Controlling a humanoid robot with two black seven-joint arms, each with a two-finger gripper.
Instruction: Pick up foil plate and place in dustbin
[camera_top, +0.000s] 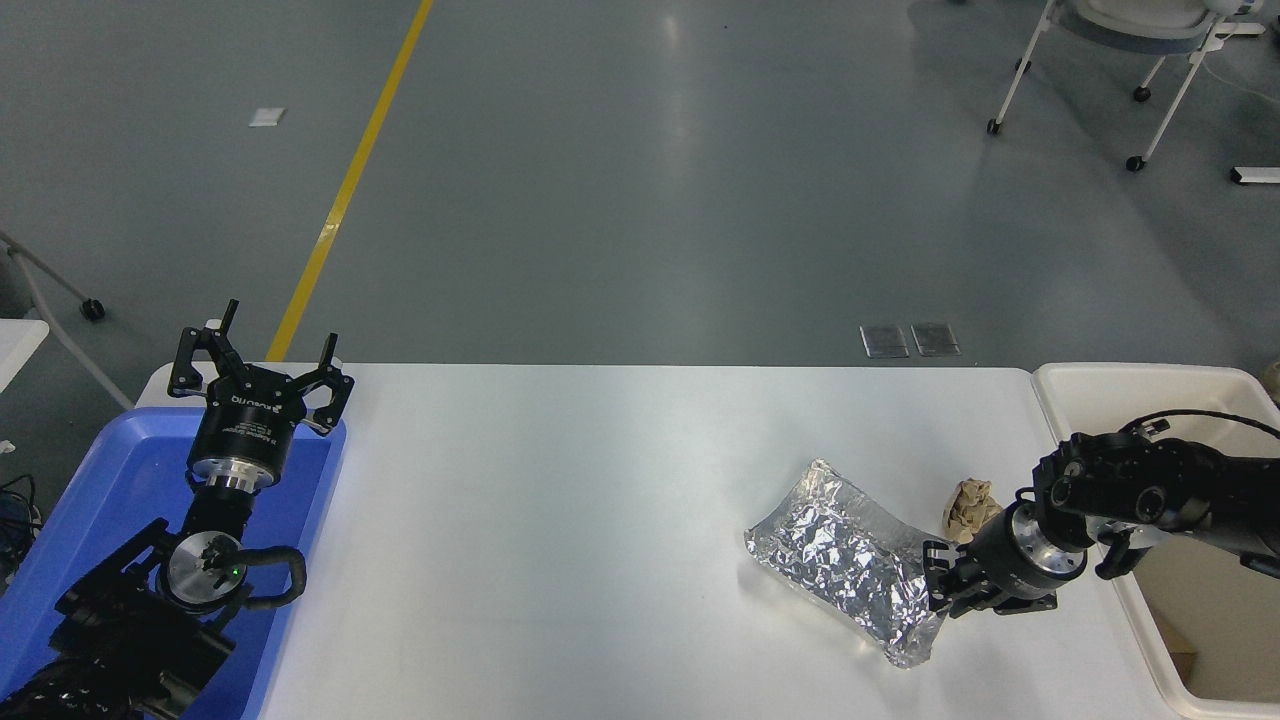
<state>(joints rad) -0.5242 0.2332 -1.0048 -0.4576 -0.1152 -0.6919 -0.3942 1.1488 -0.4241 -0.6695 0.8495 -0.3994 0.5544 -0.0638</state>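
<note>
This looks like a robotics lab or test hall in an industrial building. A wide grey polished floor (640, 180) runs beyond the white table (560, 520), marked with a yellow painted line (345, 185) and two metal floor plates (908, 340). A wheeled frame (1120, 60) stands at the far right, and another castor leg (55, 285) shows at the left edge.

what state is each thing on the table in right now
foil plate: crinkled, lying on the table, right gripper shut on its right edge
dustbin: open-topped, at the table's right end
paper wad: crumpled, loose beside the plate
left gripper: open, parked over the blue tray
</note>
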